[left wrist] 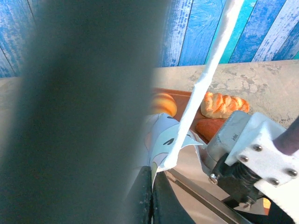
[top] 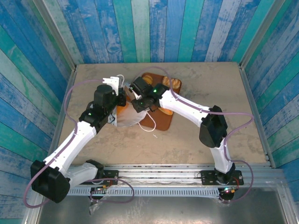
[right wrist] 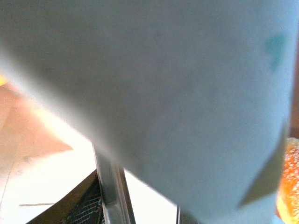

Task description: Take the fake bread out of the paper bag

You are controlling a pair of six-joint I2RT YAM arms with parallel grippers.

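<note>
Where the two arms meet over the left-centre of the table (top: 210,84), the paper bag (top: 127,120) sits between them, its white body tipped and crumpled, with one corner against the brown tray (top: 163,122).

Left gripper (left wrist: 152,186): in the left wrist view its dark fingers (left wrist: 140,196) stand all but together. The bag's printed paper runs down into them, so I record a pinch on the bag's edge. A white cord handle of the bag rises from that spot towards the top of the view.

Right gripper (top: 136,103): from above it is at the bag's mouth, just beside the left gripper. In the right wrist view blurred pale paper lies across the lens. The jaws stand partly open, but I cannot tell whether they hold anything.

Fake bread (top: 174,84): pieces lie on the tray beyond the bag. The left wrist view shows a braided loaf (left wrist: 223,103), a rounded golden loaf (left wrist: 164,103) and an orange-brown piece (left wrist: 211,127) near the right gripper's housing. A speckled orange piece (right wrist: 290,182) shows at the right edge of the right wrist view.

An orange patch (top: 122,111) shows at the bag's mouth, and I cannot tell what it is.
</note>
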